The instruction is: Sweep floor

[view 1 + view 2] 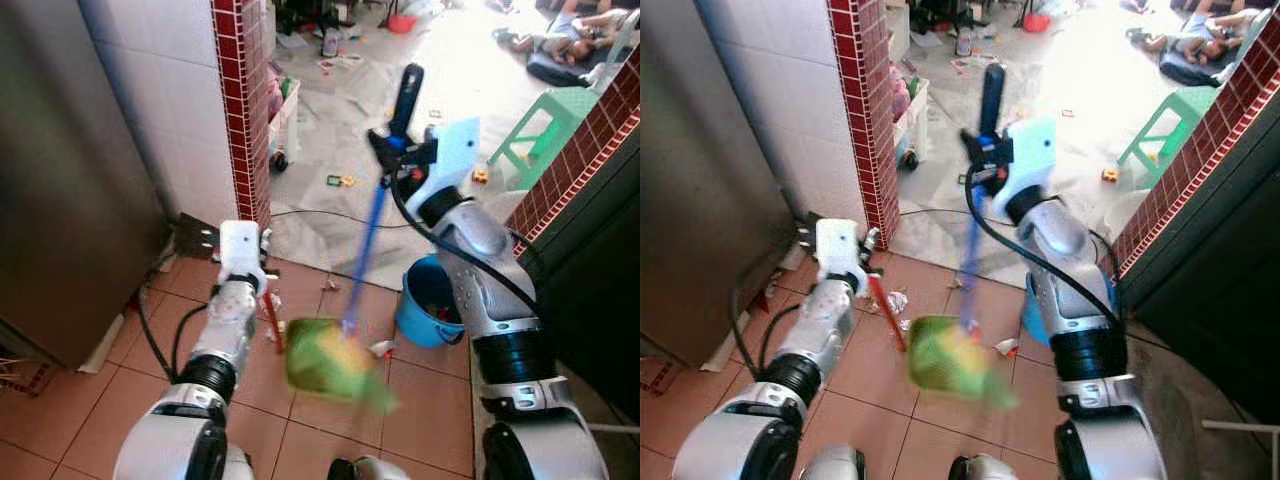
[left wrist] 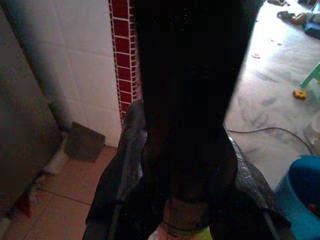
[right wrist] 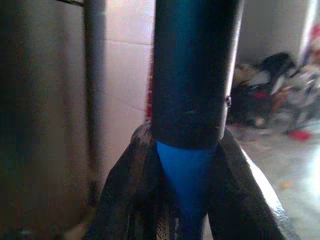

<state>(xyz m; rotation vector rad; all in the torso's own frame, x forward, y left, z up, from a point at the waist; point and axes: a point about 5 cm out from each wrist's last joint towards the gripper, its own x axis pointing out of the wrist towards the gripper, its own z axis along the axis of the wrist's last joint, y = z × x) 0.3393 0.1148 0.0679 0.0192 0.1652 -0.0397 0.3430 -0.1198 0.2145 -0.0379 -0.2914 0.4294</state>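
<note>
**Floor sweep in progress: broom held in the right gripper, dustpan in the left, litter remaining**

Floor (image 1: pixel 330 410): terracotta tiles in the near part, meeting a pale, paper-strewn surface beyond the red-brick pillar (image 1: pixel 243 110). Small scraps lie on the tiles near the pillar's foot, and toys and papers are scattered across the pale area further off.

Steel cabinet (image 1: pixel 70 180): stands along the left edge of the tiled area, against a white tiled wall.

Green stool (image 1: pixel 545 125): on the pale surface, far right.

Blue bucket (image 1: pixel 428 305): on the tiles at the right, just beside the right arm, with something red inside.

Broom (image 1: pixel 368 240): blue shaft with a black top grip, slanting down to a green-and-yellow head (image 1: pixel 330 362) that is blurred, on or just above the tiles between the two arms.

Right gripper (image 1: pixel 392 148): fingers (image 3: pixel 125 200) closed around the broom shaft just under the black grip.

Left gripper (image 1: pixel 262 300): low over the tiles near the pillar, fingers narrow around a red handle (image 1: pixel 886 312). It appears to be a dustpan handle, but blur makes that uncertain.

Progress, as a judgement: early to middle. The tools are in hand and the broom head is working the tiled patch. Scraps near the pillar are not yet gathered, and the far pale area looks untouched.
</note>
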